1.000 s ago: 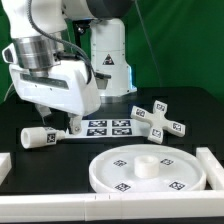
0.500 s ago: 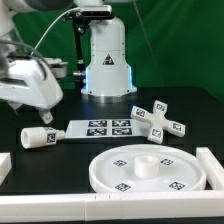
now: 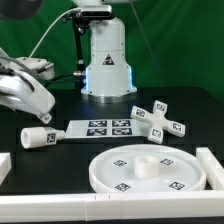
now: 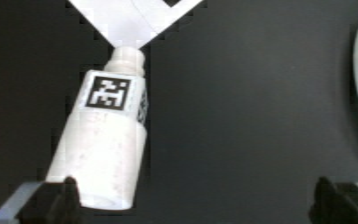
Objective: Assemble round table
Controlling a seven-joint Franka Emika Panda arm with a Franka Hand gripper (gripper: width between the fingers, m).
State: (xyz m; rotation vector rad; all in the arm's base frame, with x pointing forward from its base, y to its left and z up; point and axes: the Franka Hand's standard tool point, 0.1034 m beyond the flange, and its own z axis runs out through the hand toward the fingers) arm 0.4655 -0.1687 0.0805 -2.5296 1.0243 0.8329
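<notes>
Lying on its side on the black table [image 3: 196, 118], the leg [image 3: 37, 136] rests just beside the marker board [image 3: 100, 127], at the exterior view's left. The arm [image 3: 25, 92] hangs above it. The cross-shaped base [image 3: 158, 118] sits off to the right, and the round disc [image 3: 150, 168] is nearer the camera.

In the wrist view the gripper [image 4: 197, 203] is spread wide, holding nothing. Its fingers [image 4: 51, 200] are still up above the leg, clear of it.
</notes>
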